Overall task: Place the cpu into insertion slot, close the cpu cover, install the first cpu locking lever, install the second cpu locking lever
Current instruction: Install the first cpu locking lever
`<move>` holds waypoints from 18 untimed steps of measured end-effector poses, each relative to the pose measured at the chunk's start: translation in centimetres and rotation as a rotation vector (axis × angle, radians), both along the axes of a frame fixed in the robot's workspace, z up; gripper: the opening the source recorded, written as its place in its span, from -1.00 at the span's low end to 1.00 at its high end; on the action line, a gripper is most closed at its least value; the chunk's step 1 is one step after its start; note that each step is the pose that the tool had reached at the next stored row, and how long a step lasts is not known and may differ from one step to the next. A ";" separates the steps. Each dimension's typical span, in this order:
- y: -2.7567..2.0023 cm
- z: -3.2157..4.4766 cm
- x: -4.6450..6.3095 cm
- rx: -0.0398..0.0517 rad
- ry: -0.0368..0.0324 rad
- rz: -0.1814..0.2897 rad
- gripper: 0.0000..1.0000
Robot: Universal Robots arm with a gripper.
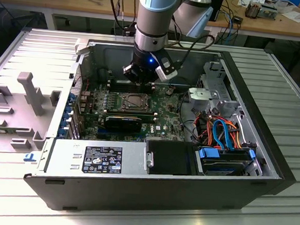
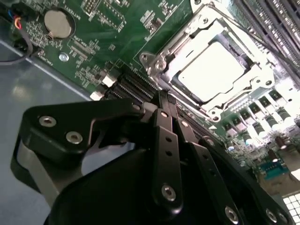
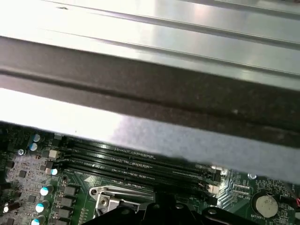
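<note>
In the exterior view the open computer case lay on its side on a ribbed metal bench, and the arm reached down into it from above, its gripper hanging just over the green motherboard at the far edge of the insertion slot. The second wrist view looked past the black gripper, whose two fingers stood pressed together with nothing between them, their tips just beside the near rim of the insertion slot. The cpu sat flat in the socket, its pale metal top showing through the window of the cpu cover, which lay down over it. A round coin battery sat on the board well apart from the socket. In the first wrist view the long black memory slots ran between the case wall and the socket's silver rim, and the coin battery showed near a corner.
</note>
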State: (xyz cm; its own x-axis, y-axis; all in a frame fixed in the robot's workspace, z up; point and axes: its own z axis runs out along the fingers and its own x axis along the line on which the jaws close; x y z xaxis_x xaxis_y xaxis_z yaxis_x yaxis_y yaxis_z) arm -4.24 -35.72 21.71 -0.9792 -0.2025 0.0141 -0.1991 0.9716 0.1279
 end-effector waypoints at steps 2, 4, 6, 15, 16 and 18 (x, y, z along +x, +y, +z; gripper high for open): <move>-0.58 0.00 0.0 0.0000 0.0004 0.000 -0.79; -1.04 -0.01 0.1 -0.0004 0.0003 0.000 -0.79; -1.29 -0.02 0.0 -0.0107 0.0003 -0.001 -0.79; -1.71 -0.15 0.1 -0.0560 0.0013 -0.067 -0.79; -1.79 -0.15 0.2 -0.0562 0.0013 -0.068 -0.79; -1.96 -0.15 0.3 -0.0567 0.0014 -0.069 -0.79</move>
State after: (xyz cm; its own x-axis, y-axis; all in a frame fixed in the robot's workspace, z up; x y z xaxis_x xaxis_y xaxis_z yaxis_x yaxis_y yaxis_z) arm -3.98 -37.67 21.55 -0.9907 -0.1336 0.0250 -0.1315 0.9887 0.0725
